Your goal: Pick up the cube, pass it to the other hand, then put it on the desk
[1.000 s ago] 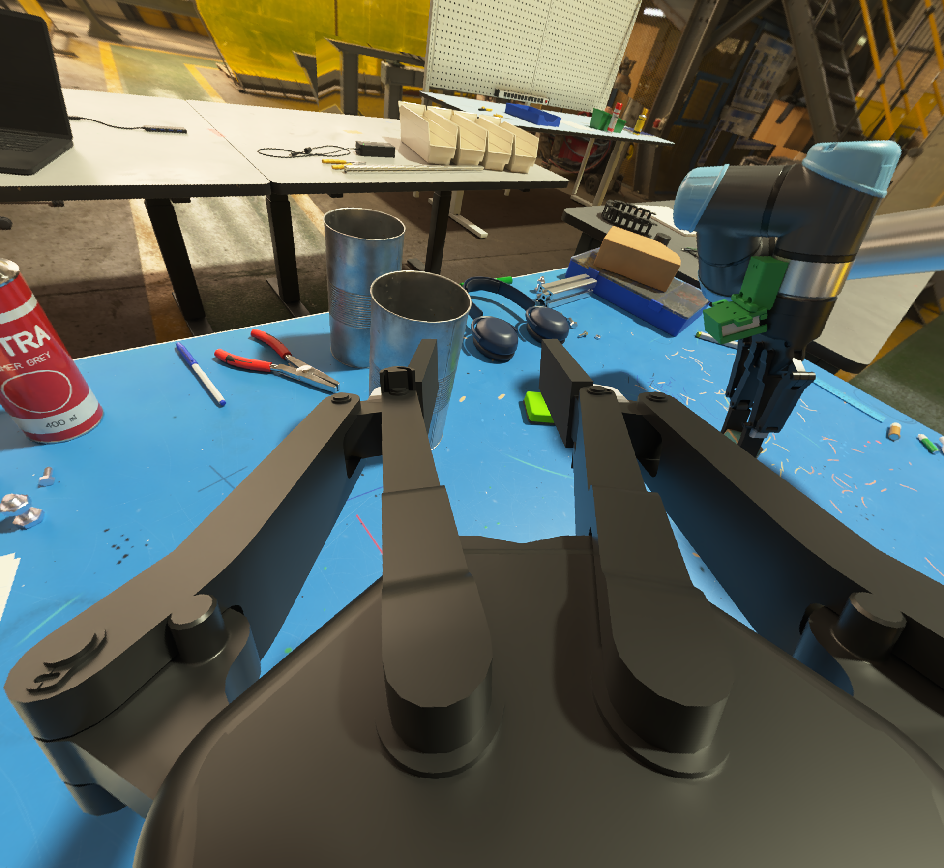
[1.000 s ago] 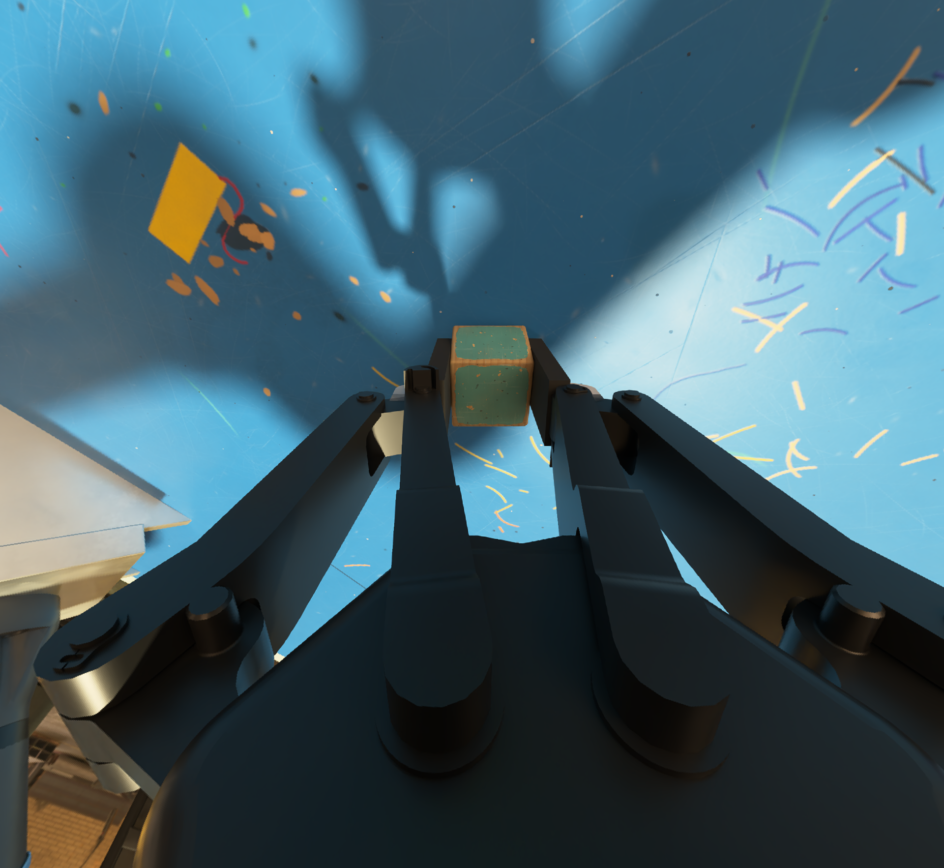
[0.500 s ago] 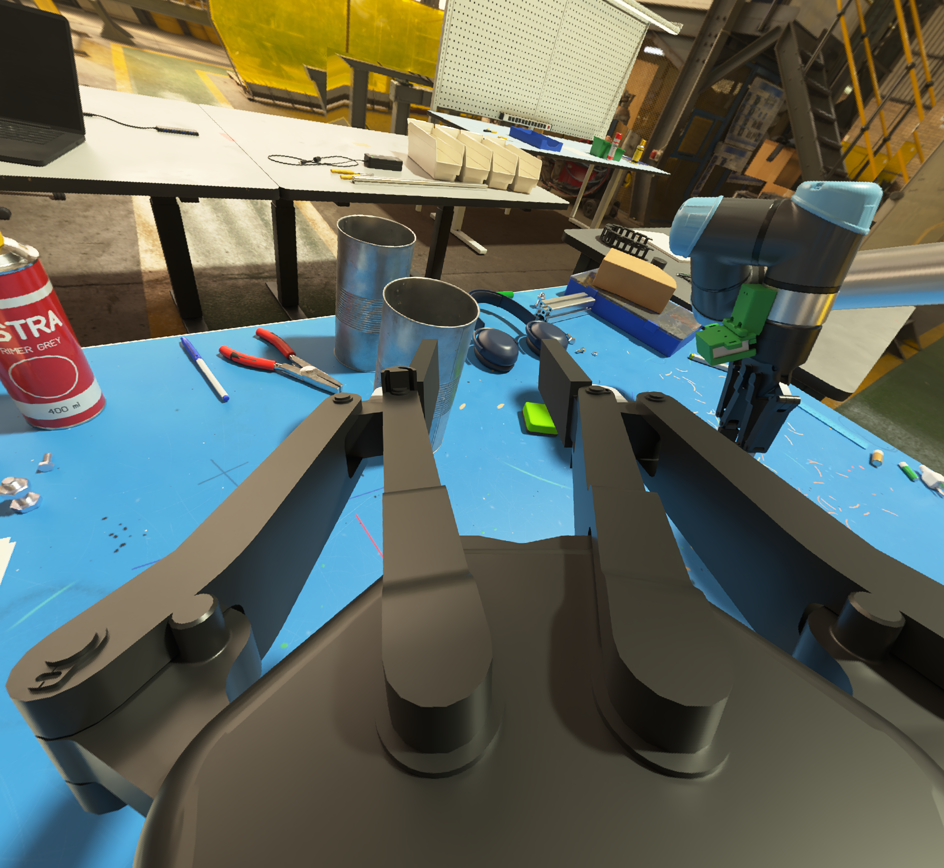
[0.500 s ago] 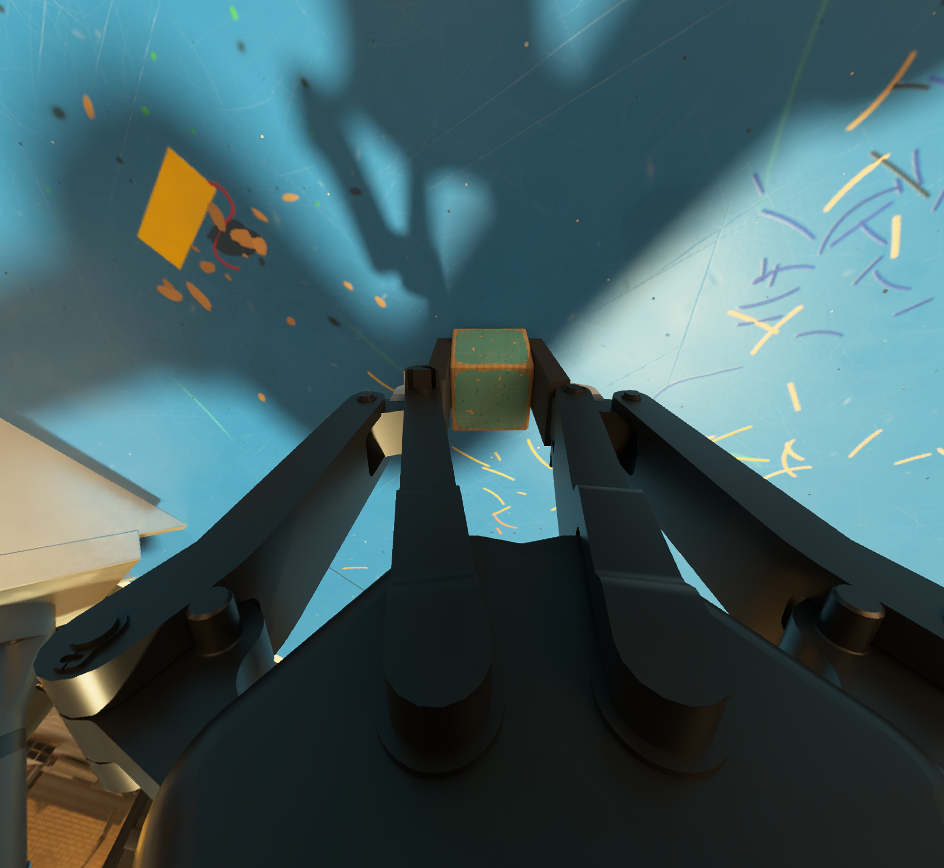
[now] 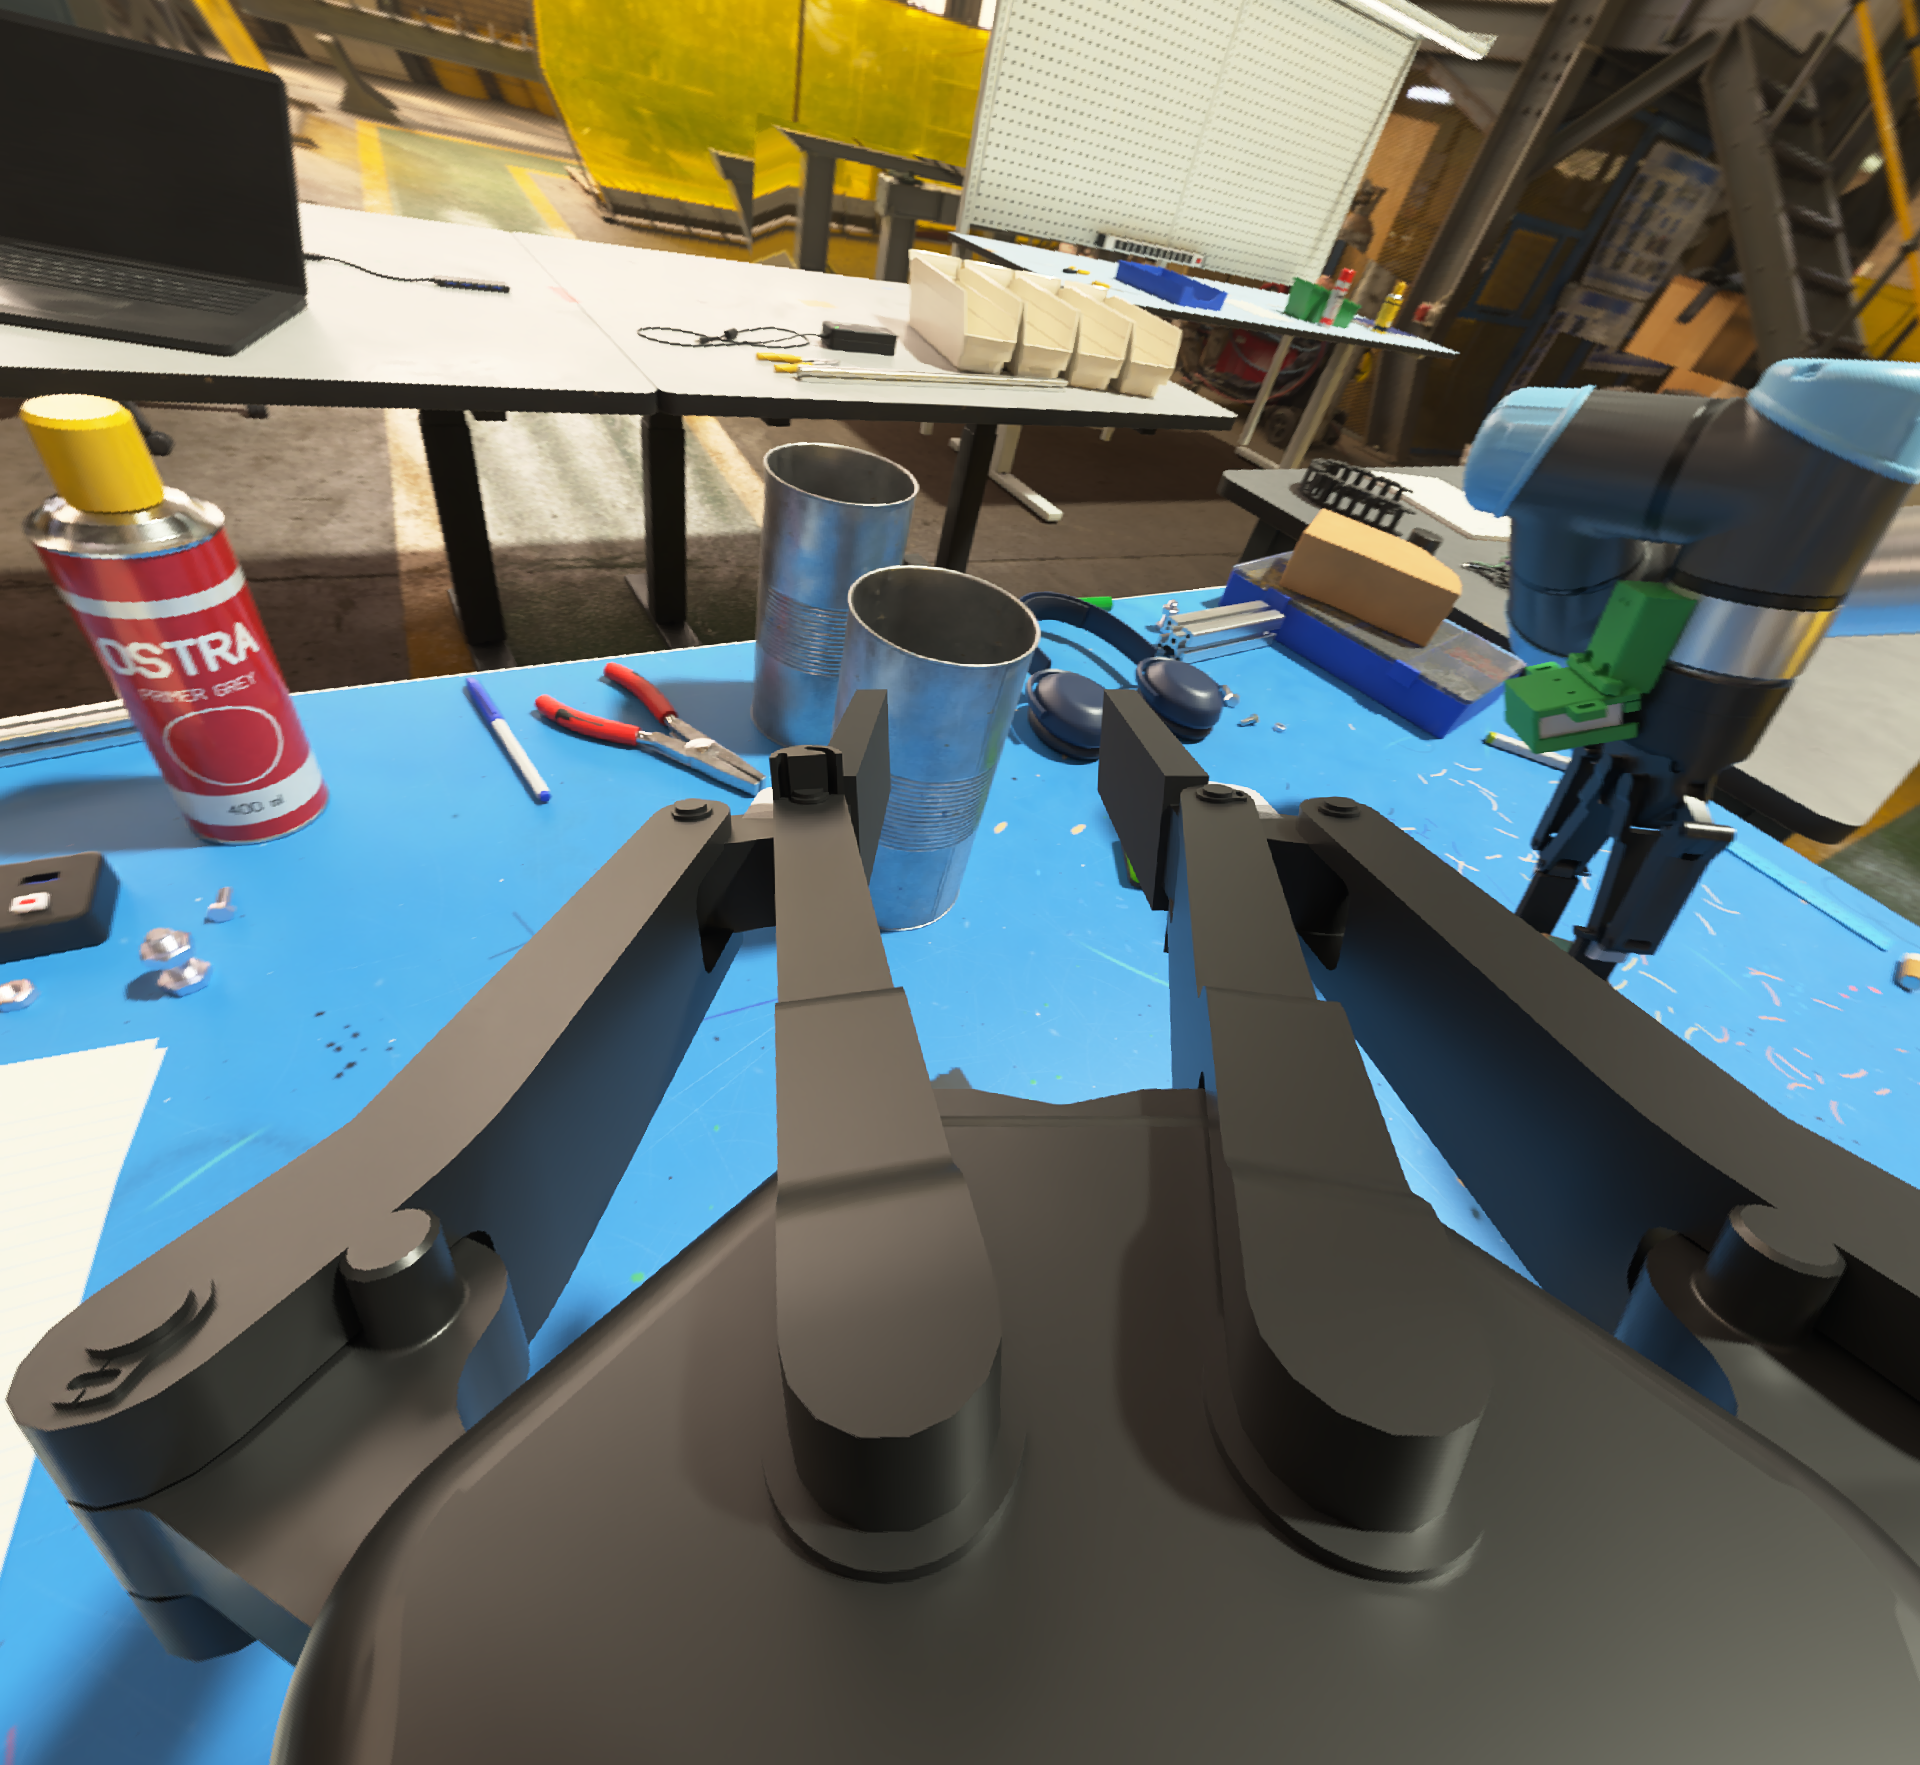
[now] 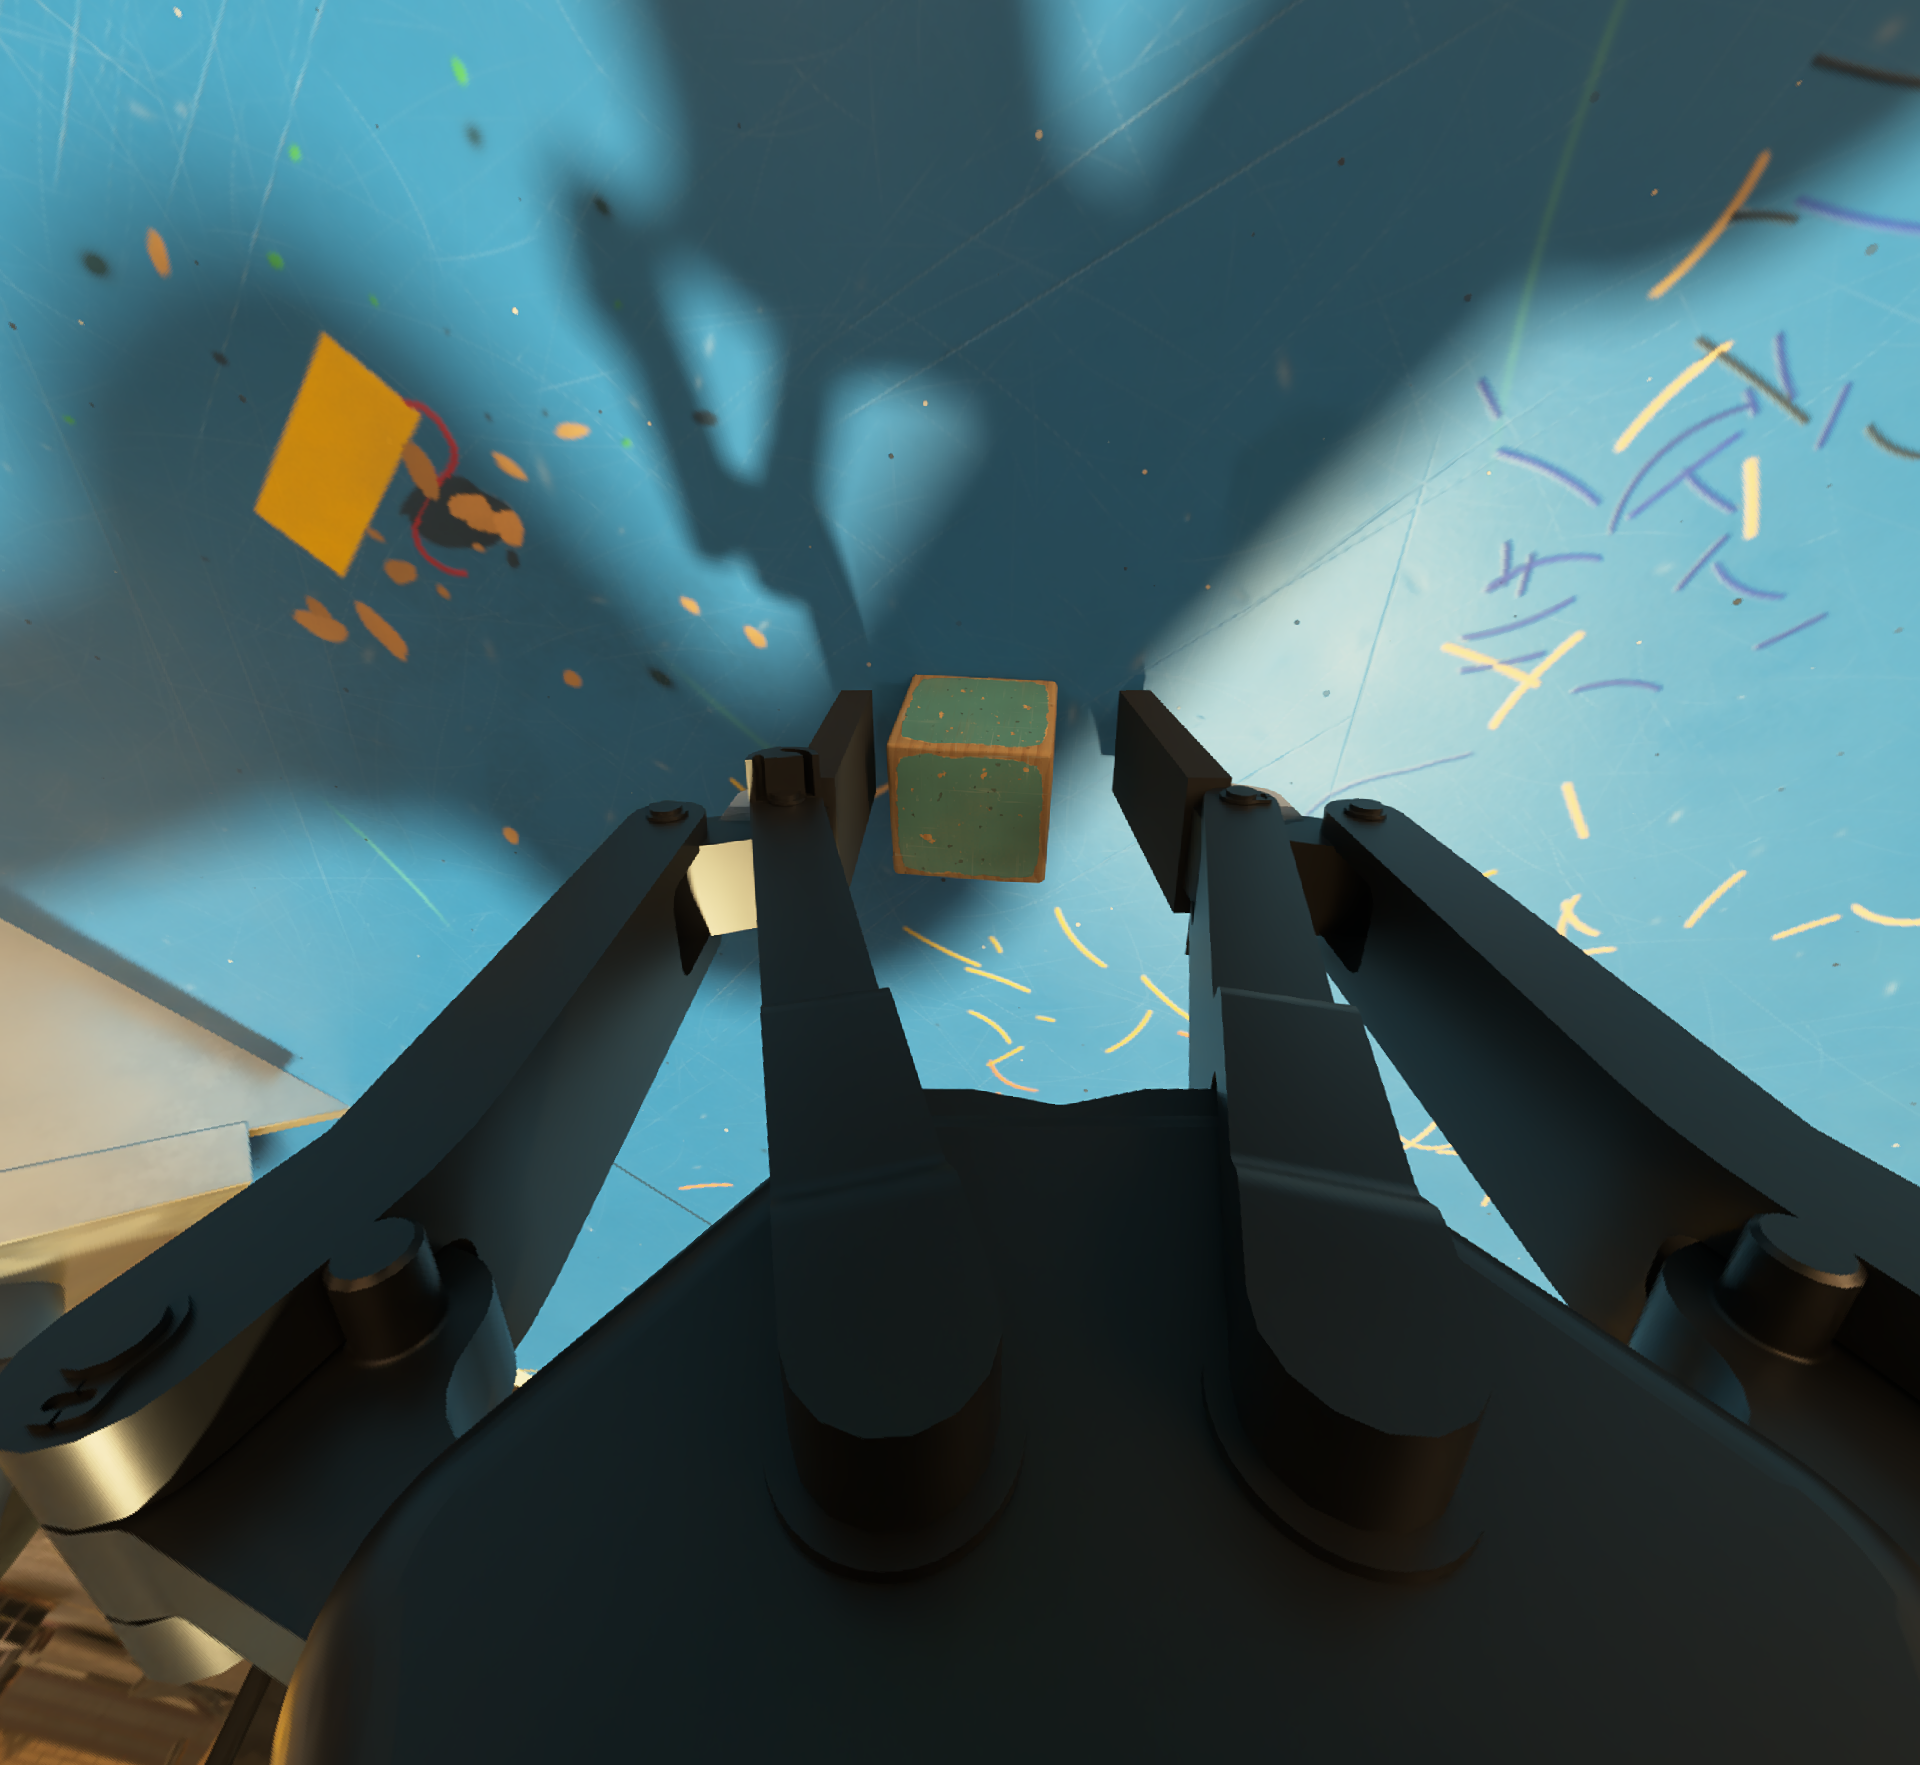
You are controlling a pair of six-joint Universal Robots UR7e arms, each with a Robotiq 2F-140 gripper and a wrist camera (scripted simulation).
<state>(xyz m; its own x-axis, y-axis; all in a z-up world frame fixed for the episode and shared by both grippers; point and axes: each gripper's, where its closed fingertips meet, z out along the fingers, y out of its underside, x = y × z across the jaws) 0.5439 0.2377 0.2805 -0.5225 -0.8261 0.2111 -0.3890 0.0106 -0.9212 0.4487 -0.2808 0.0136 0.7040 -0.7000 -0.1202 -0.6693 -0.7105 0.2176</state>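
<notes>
The cube (image 6: 971,780) is green with worn wooden edges. In the right wrist view it stands between my right gripper's fingers and appears to rest on the blue desk (image 6: 1351,624). My right gripper (image 6: 997,770) is open, with a gap between each pad and the cube. In the left wrist view the right gripper (image 5: 1600,894) points down at the desk on the right, and the cube is hidden there. My left gripper (image 5: 997,770) is open and empty, above the desk (image 5: 416,936).
Two metal cans (image 5: 935,728) stand just ahead of the left gripper. A red spray can (image 5: 177,635), pliers (image 5: 644,728), a pen (image 5: 506,739), headphones (image 5: 1112,687) and a blue tray (image 5: 1361,666) are around. An orange patch (image 6: 332,453) marks the desk.
My right gripper has opened and let go of the cube, which now stands free between the fingers. My left gripper stays open and has drawn back a little.
</notes>
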